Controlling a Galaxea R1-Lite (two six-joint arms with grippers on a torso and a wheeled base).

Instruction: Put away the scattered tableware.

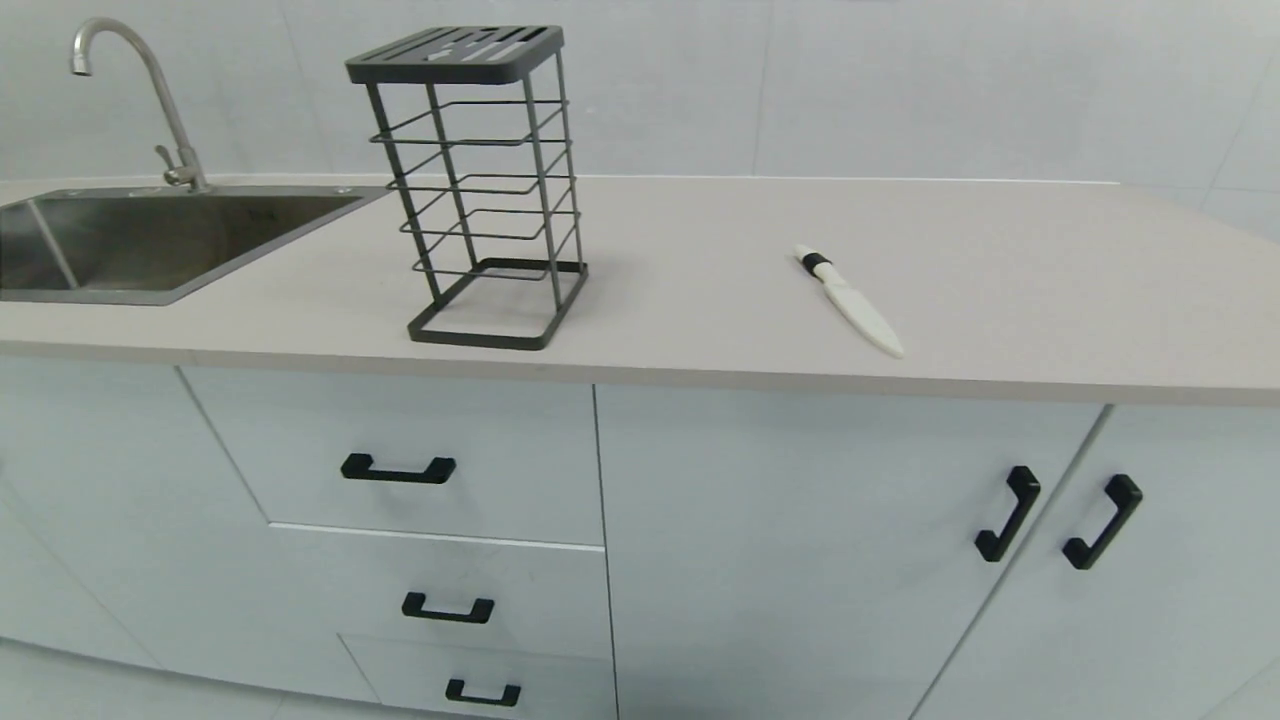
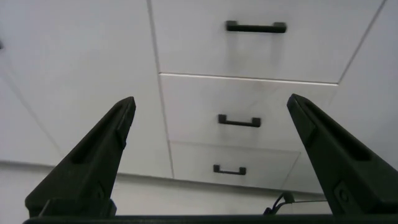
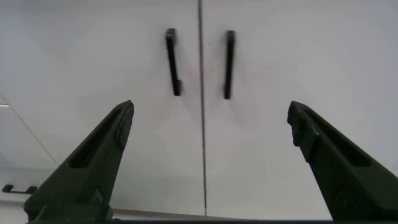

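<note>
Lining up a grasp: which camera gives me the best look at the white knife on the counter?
The head view: the knife lies whole on the countertop, right of the wire rack. The left wrist view faces the drawers; the right wrist view faces the cabinet doors.

readable text: none | labels, numbers, signs: none — nothing legible on any surface in view
</note>
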